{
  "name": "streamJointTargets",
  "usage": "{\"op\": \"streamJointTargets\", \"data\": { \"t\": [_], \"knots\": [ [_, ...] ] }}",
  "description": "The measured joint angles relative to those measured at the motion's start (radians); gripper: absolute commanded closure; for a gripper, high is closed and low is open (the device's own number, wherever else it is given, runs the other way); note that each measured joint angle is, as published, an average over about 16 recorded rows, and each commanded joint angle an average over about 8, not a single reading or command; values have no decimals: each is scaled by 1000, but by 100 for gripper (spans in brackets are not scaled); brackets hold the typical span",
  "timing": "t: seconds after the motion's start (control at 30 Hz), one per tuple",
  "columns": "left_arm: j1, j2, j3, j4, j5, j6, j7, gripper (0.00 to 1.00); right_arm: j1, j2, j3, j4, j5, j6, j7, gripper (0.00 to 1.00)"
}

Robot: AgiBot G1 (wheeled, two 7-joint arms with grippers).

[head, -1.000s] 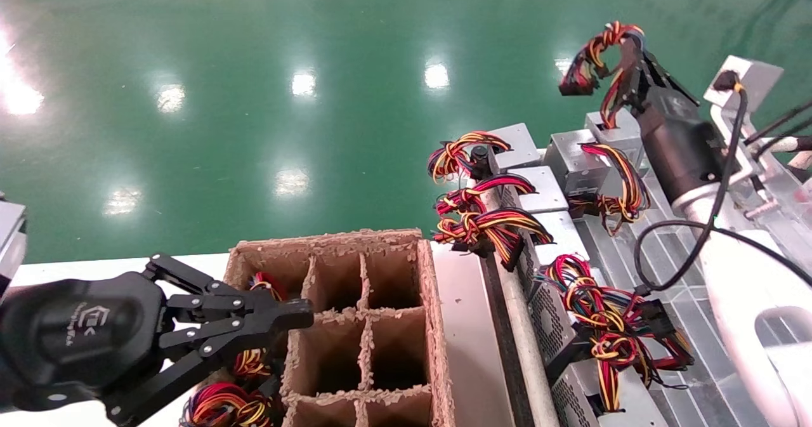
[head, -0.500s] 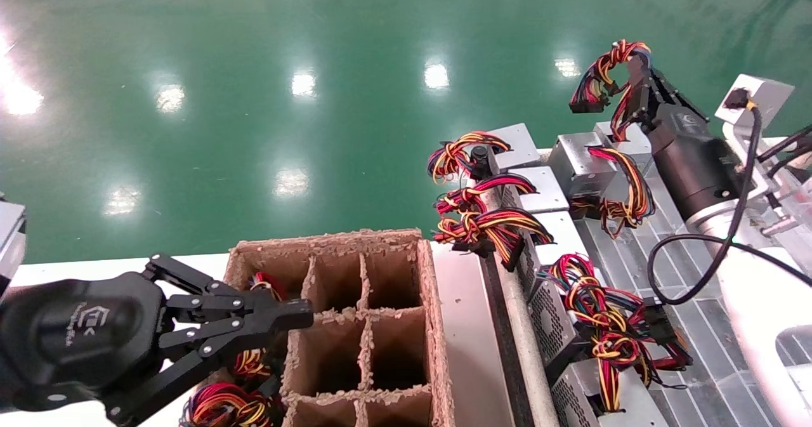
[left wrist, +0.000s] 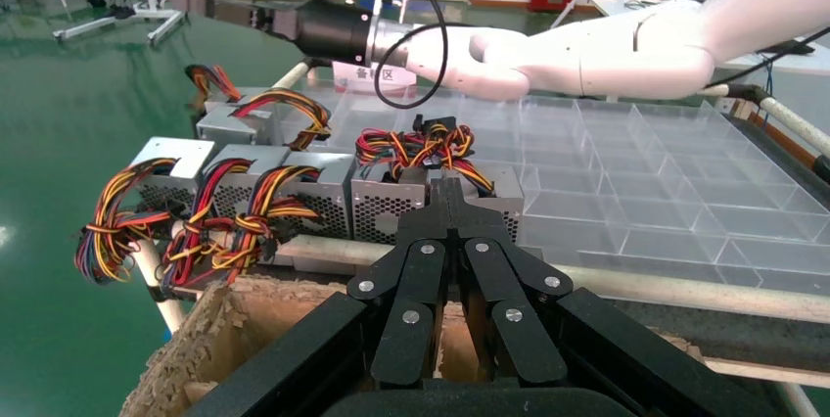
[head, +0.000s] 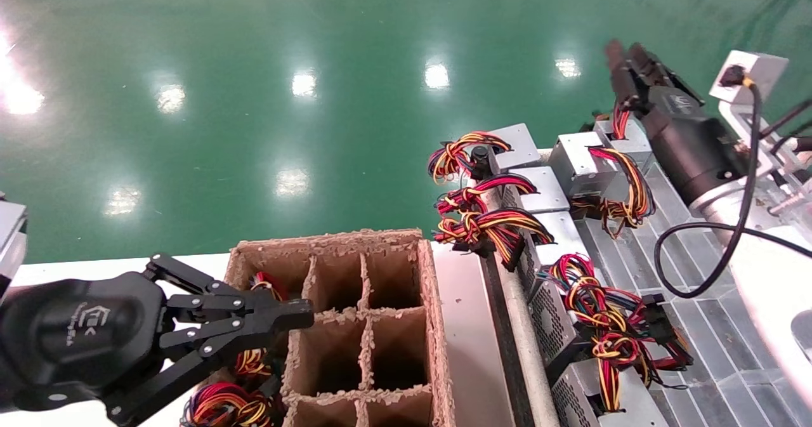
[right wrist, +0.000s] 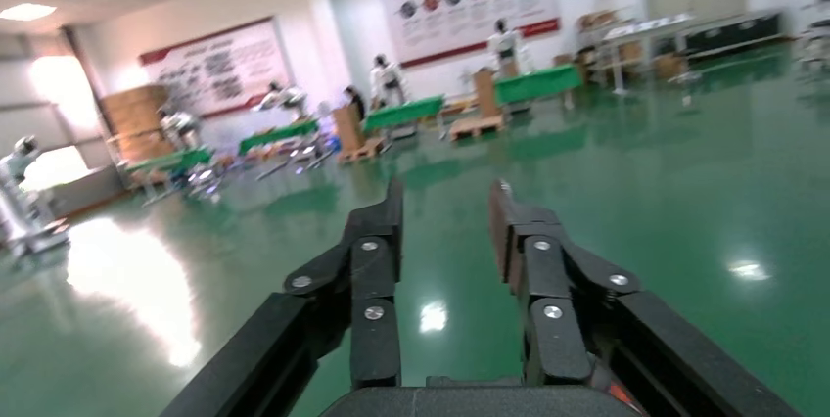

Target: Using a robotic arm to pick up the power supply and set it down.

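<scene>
— Grippers first: where did the right one stand?

— The black two-finger right gripper (head: 618,56) on the white tubular arm (head: 761,268) was raised over the far end of the clear ridged plastic tray (head: 698,325), pointing out at the glossy green floor (head: 254,97). Its fingers (right wrist: 377,241) were apart with nothing between them.

— And the power supply?

— The small silver-grey metal power supply (head: 625,136) with its red, yellow and black wire bundle sat at the tray's far end, just below that gripper and free of it. I could not tell whether a wire touched the fingers. More silver-grey supply boxes (head: 539,189) with coloured wires lay in a row along the tray's left edge, seen also from the left wrist (left wrist: 313,192).

— The left gripper?

— The black left gripper (head: 298,316) hung over the brown pulp-cardboard divider crate (head: 431,325), fingers (left wrist: 450,211) pressed together and holding nothing. Coloured wire bundles (head: 225,405) showed in the crate's near-left cells.
</scene>
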Motion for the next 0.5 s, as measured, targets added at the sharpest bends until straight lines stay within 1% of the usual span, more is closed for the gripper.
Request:
{"op": "streamJointTargets", "data": {
  "t": [0.27,0.5],
  "knots": [
    [0,0,0,0,0,0,0,100,54,34,-90,9,-55,7,90,0],
    [0,0,0,0,0,0,0,100,100,49,-154,22,-103,-7,135,0]
  ]
}}
